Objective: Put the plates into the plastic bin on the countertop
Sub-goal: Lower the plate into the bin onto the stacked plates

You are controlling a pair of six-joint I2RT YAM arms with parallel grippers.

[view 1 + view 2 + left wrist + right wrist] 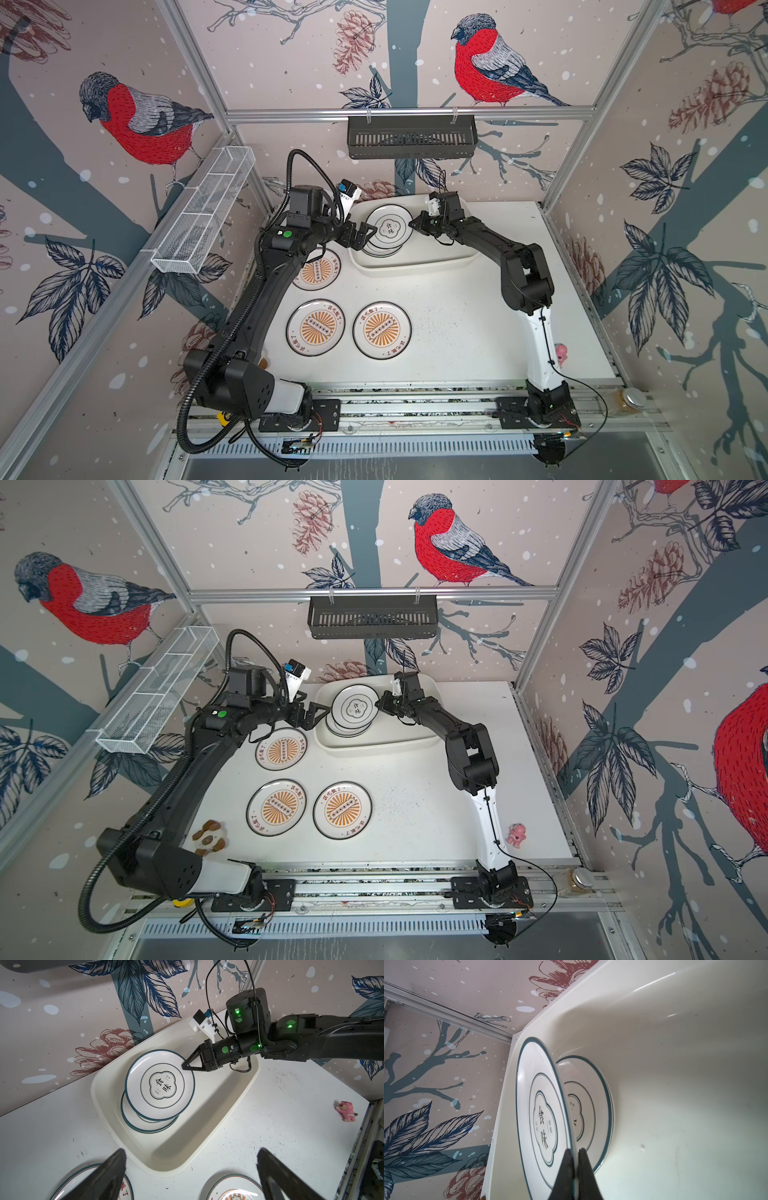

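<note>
Bird wallpaper (478, 62) is seen all round a white countertop (457, 332). At the back of it the plastic bin (419, 266) is set. A small pile of plates (145, 1124) is already laid inside the bin, at its left end. How many are in the pile cannot be told.

One more plate, the flower-mark plate (160, 1084), is held over that pile. Its rim is pinched tight by the right gripper (575, 1150), whose jaws are closed on it. The plate is tipped, with the pinched side held up higher. Whether its far side is touching the pile cannot be told.

The left gripper (360, 237) is held just beside the left end of the bin, with its jaws wide apart and nothing in them. Three sunburst plates (316, 327) are laid flat on the countertop, in front of the bin.

So the step in hand is judged to be the putting down of the flower-mark plate. Next, it should be let down softly until it lies flat on the pile. Then the jaws should be opened and pulled back sideways, so the plate is not dragged. After that, the sunburst plates would need to be picked up by their thin rims, one at a time.
</note>
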